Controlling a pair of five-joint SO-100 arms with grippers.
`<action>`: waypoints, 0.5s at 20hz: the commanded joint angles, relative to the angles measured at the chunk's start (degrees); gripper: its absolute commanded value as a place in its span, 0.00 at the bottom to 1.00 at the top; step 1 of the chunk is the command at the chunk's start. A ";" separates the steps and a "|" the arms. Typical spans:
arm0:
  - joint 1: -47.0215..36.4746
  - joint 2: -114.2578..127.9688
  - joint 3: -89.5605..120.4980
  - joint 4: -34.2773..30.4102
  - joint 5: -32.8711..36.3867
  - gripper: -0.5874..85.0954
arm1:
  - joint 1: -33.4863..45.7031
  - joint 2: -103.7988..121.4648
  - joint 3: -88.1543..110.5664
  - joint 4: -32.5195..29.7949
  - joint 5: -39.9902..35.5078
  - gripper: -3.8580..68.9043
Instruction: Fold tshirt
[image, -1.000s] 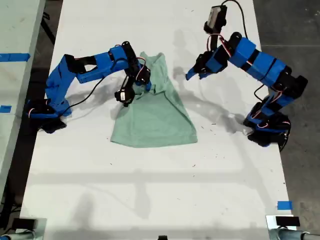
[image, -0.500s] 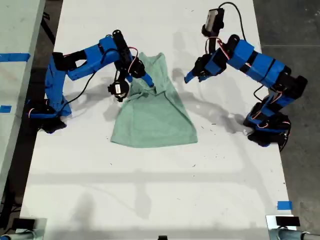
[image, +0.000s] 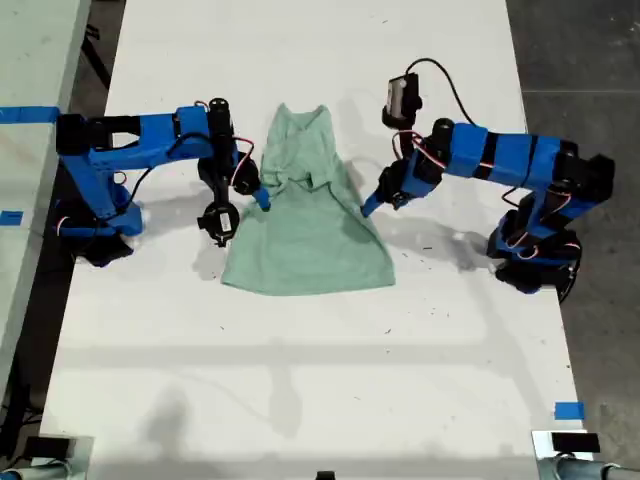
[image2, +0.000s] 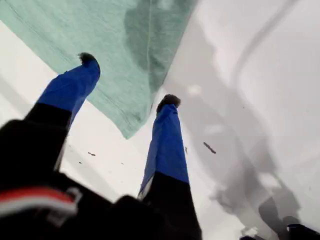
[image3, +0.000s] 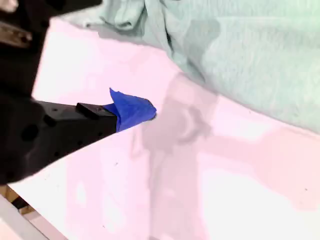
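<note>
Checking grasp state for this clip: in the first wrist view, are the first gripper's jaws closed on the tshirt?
No. My first gripper has its jaws spread apart, straddling the edge of the tshirt without clamping it.

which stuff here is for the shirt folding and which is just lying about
For the job: tshirt; my first hand, open; my second hand.
Lying about: blue tape; side table.

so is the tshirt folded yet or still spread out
Partly folded. The tshirt has both sleeves tucked in over its middle, leaving a narrow top and wider hem. No crosswise fold yet.
</note>
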 joint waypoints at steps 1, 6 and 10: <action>4.83 8.88 7.12 -3.34 -6.24 0.31 | -4.66 4.13 3.34 -4.48 3.25 0.39; 8.00 15.03 16.08 -5.19 -12.57 0.35 | -7.56 4.31 10.20 -8.61 6.06 0.41; 8.96 16.17 17.05 -6.06 -13.71 0.34 | -8.53 4.22 12.13 -10.63 7.03 0.41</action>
